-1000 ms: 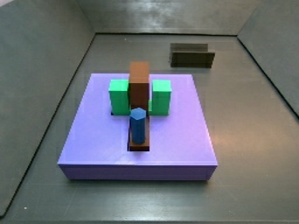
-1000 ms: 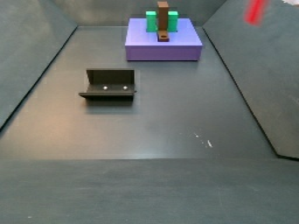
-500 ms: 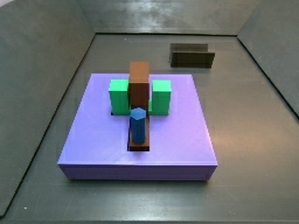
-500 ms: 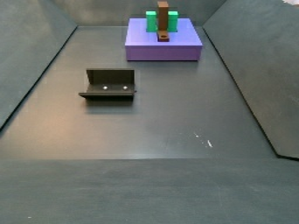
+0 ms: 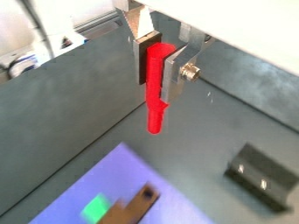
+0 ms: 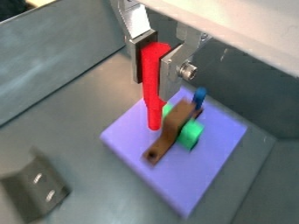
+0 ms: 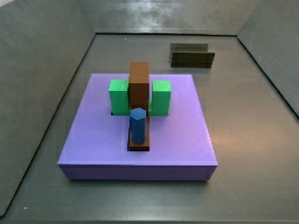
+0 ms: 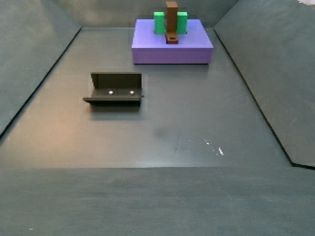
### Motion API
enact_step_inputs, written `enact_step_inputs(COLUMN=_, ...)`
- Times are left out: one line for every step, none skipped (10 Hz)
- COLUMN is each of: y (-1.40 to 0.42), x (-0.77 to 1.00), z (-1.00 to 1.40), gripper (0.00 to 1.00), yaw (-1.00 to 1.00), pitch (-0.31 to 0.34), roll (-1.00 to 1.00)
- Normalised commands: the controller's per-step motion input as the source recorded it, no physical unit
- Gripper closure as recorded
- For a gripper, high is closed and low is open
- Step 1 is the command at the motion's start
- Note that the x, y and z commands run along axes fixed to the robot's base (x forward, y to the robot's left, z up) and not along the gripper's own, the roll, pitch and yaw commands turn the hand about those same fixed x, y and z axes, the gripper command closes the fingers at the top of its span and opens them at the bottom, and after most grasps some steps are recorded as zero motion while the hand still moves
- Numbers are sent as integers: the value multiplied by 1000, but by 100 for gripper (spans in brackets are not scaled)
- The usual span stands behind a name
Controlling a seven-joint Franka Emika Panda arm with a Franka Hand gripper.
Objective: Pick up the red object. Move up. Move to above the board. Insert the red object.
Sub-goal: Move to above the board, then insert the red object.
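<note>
One side view unchanged, red object gone from the other; claw (image 5: 160,59) grips red object (image 5: 156,92).

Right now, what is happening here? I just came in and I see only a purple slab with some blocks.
The gripper is shut on the red object, a thin peg that hangs down from between its fingers in both wrist views. It is high above the floor, out of both side views. The board lies below with a brown bar, green blocks and a blue peg on it. The fixture stands apart on the floor. The red object is not yet inserted.
</note>
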Motion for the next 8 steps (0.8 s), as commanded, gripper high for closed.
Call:
enact_step_inputs(y=-995, x=396, z=117, gripper=100, yaw=8, pitch=150, roll=3)
enact_step_inputs(y=-484, x=228, z=68, gripper=100, yaw=6, pitch=152, roll=13)
enact_step_inputs(y=-272, x=137, z=52, gripper=100, yaw=11, pitch=108, roll=11)
enact_step_inputs(y=0, x=0, z=0, gripper=100, yaw=0, pitch=0, roll=4)
enact_step_inputs(y=0, x=0, z=0, gripper=100, yaw=0, pitch=0, roll=7)
enact_step_inputs(y=26, x=0, z=0, gripper=100, yaw=0, pitch=0, roll=0)
enact_step_inputs(y=234, x=0, z=-114, gripper=100, yaw=-60, pitch=0, roll=0)
enact_step_inputs(y=354, x=0, z=-240, gripper=100, yaw=-57, pitch=0, roll=76)
